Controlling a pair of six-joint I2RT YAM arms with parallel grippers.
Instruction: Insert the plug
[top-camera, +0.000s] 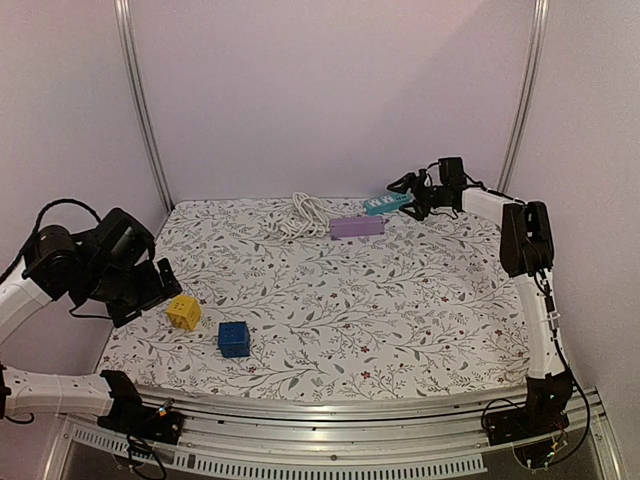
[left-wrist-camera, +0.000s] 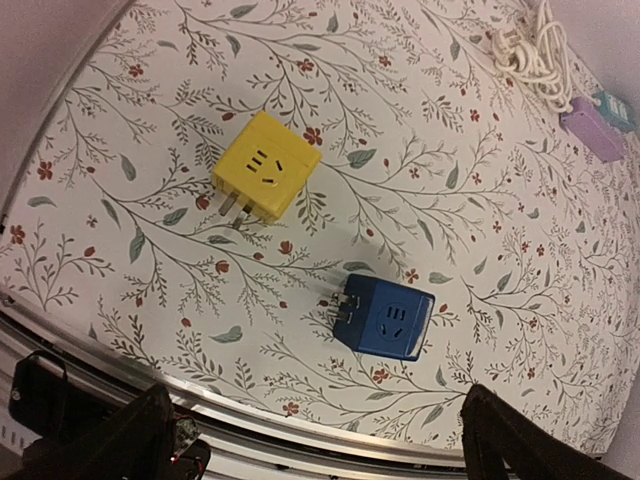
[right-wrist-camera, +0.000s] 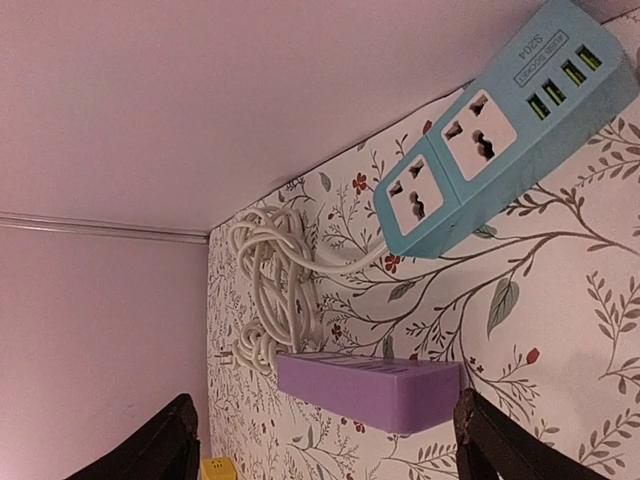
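Far right on the worktop (top-camera: 400, 300), right hand (top-camera: 410, 190) spread by teal strip (right-wrist-camera: 490, 130), purple strip (right-wrist-camera: 368, 388) beside it.
Plug (right-wrist-camera: 238, 352) of white cord (right-wrist-camera: 270, 290) lies far centre, unheld; best gripped squarely by its body, prongs facing the strip. Left hand (left-wrist-camera: 320, 440) spread, near left.

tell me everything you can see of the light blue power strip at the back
The light blue power strip is a long plastic-looking bar lying sockets up on the floral cloth at the table's far edge, near the back wall. Its face shows two white universal sockets, both empty, four green USB ports and a small printed label. A white cord leaves one end into a tangled coil. The purple block lies close by, not touching.
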